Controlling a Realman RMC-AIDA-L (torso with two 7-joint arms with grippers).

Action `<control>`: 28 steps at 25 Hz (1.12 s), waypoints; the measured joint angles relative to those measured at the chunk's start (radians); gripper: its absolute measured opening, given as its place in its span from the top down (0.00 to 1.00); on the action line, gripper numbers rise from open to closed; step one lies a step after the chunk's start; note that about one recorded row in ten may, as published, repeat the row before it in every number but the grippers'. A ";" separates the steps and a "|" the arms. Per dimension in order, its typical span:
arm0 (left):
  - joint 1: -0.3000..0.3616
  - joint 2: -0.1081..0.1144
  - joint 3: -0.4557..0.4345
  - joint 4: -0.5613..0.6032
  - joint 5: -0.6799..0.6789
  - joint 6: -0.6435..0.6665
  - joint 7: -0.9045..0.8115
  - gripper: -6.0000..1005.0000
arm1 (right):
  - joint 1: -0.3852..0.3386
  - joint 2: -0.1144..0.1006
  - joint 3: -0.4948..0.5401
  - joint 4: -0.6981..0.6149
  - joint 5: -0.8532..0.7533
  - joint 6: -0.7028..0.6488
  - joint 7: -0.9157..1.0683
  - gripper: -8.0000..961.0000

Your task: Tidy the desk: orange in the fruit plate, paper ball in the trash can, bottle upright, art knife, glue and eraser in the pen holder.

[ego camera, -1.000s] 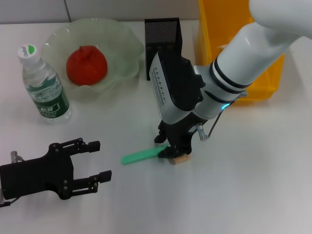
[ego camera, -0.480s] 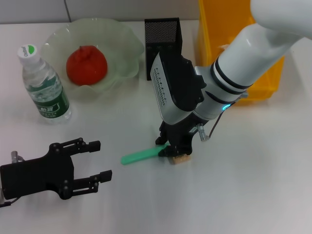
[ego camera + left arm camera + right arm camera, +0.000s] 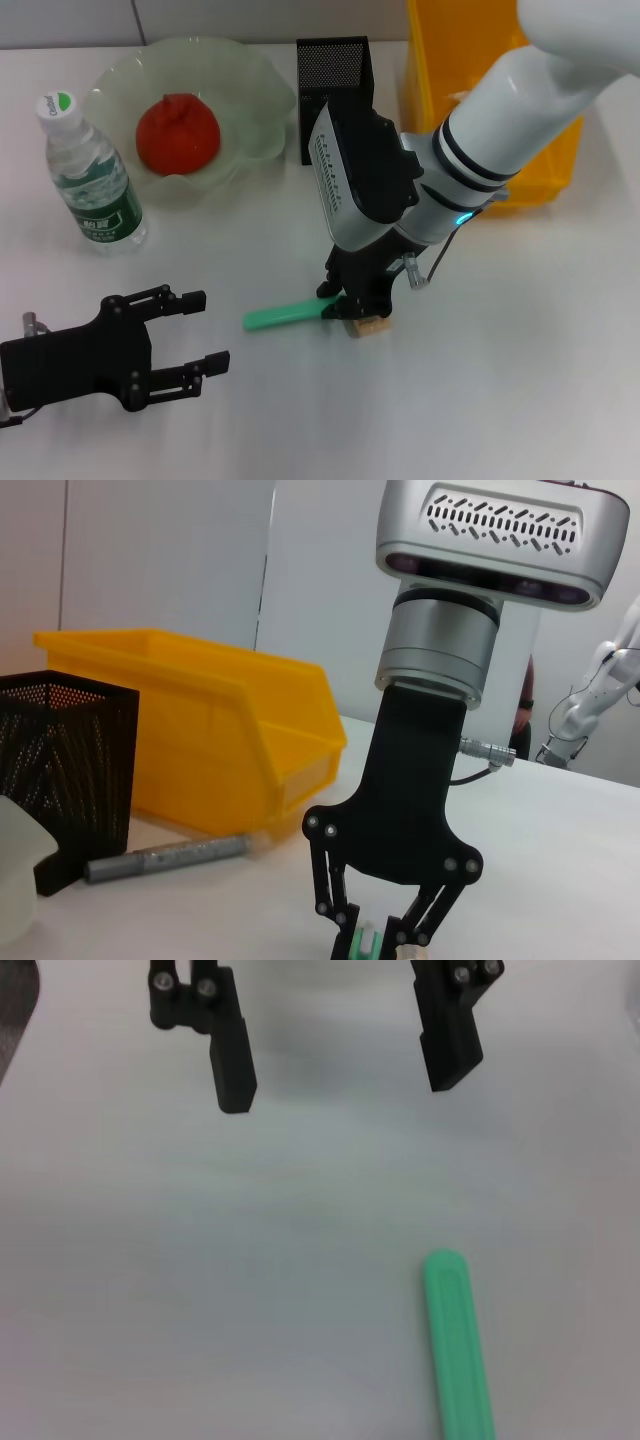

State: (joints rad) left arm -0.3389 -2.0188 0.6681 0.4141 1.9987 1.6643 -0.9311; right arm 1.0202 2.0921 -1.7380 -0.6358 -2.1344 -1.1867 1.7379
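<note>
My right gripper reaches straight down to the table and is shut on the near end of the green art knife. The left wrist view shows its fingers pinching that green end. The tan eraser lies right beside those fingers. The orange rests in the pale green fruit plate. The bottle stands upright at the left. A grey stick, the glue by its look, lies by the black mesh pen holder. The paper ball is out of view. My left gripper is parked open at the front left.
The yellow trash can stands at the back right, just beyond the pen holder. My right arm's white forearm crosses in front of the bin. Bare white table stretches from the knife to the front edge.
The free end of the art knife has shifted slightly left and away from me. The right gripper has barely moved, and the left arm is still.
</note>
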 joint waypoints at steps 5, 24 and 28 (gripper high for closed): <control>0.004 0.004 -0.043 0.000 -0.001 0.000 -0.007 0.23 | -0.027 -0.006 0.035 -0.061 0.001 -0.045 0.000 0.80; -0.005 0.011 -0.067 0.000 0.006 0.004 -0.013 0.23 | -0.141 -0.011 0.194 -0.235 -0.004 -0.188 -0.060 0.80; -0.013 0.006 -0.063 0.000 0.006 0.001 -0.015 0.23 | -0.146 -0.011 0.195 -0.248 -0.001 -0.196 -0.061 0.80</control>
State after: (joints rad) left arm -0.3515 -2.0124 0.6051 0.4141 2.0049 1.6650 -0.9457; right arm 0.8745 2.0816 -1.5433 -0.8838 -2.1353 -1.3831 1.6773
